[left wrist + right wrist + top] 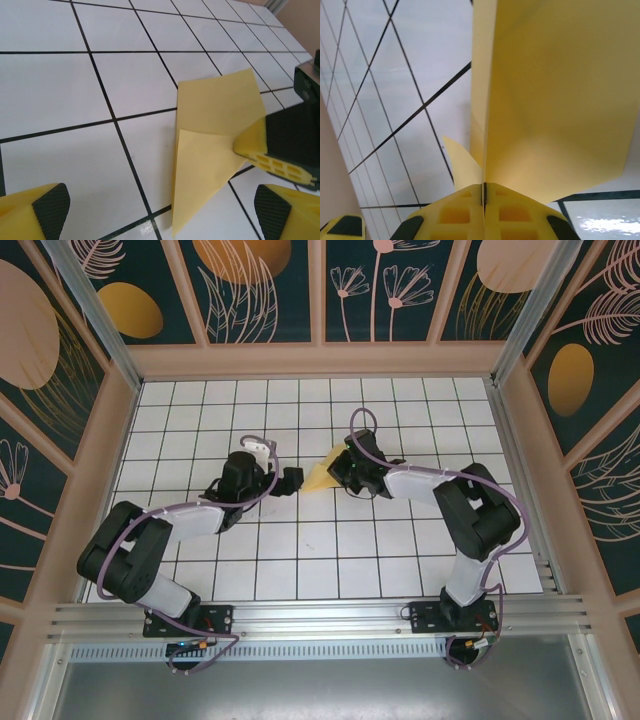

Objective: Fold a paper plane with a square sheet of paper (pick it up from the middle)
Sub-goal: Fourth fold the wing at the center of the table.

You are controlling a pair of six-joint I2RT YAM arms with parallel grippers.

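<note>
yellow paper sheet [322, 477] | partly folded, flaps overlapping | tilted up, one end pinched | tip possibly grounded
</note>
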